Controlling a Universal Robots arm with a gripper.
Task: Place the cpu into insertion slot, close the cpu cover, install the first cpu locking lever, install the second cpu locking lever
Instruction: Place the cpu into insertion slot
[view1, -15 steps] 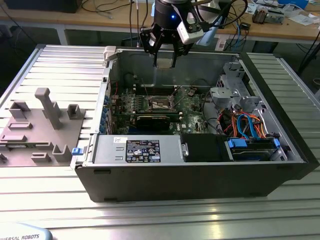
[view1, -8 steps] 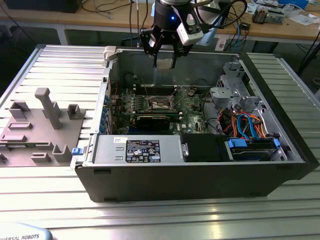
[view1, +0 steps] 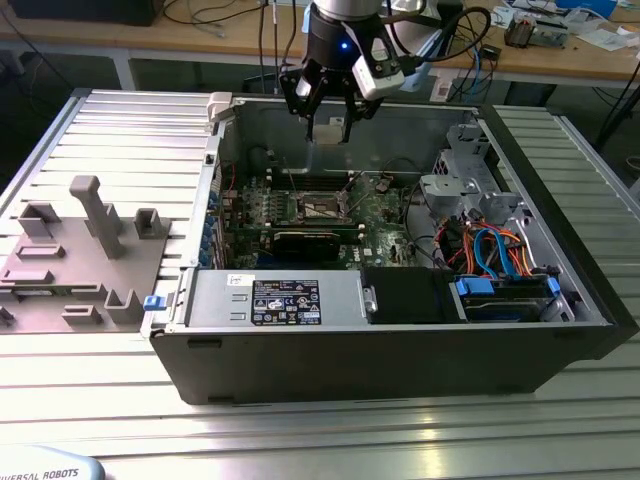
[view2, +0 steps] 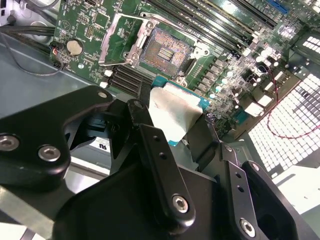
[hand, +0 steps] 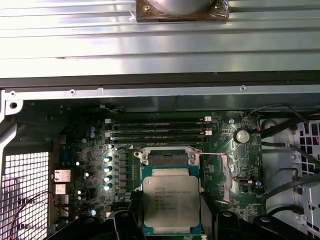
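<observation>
My gripper (view1: 328, 122) hangs over the open computer case, shut on the cpu (view1: 327, 131). The cpu (hand: 172, 200) is a flat square chip with a silver-grey top, gripped by two opposite edges between the black fingers (view2: 145, 120). It is in the air above the board, apart from the insertion slot (view2: 165, 50). The slot (view1: 322, 207) lies open, its dark gold-tinged centre bare. Beside the socket, the cpu cover (view2: 106, 42) is swung up and open. In the first wrist view the cpu hides most of the slot (hand: 167, 156), and the cover (hand: 226, 172) stands to one side.
The green board (view1: 385, 215) sits low inside the metal case (view1: 400, 360), walled on every side. Long memory slots (hand: 157, 131) run beside the socket. A power supply (view1: 285, 300) and a drive cage with coloured cables (view1: 490, 250) flank the board. A grey fixture (view1: 80, 250) stands at the exterior view's left.
</observation>
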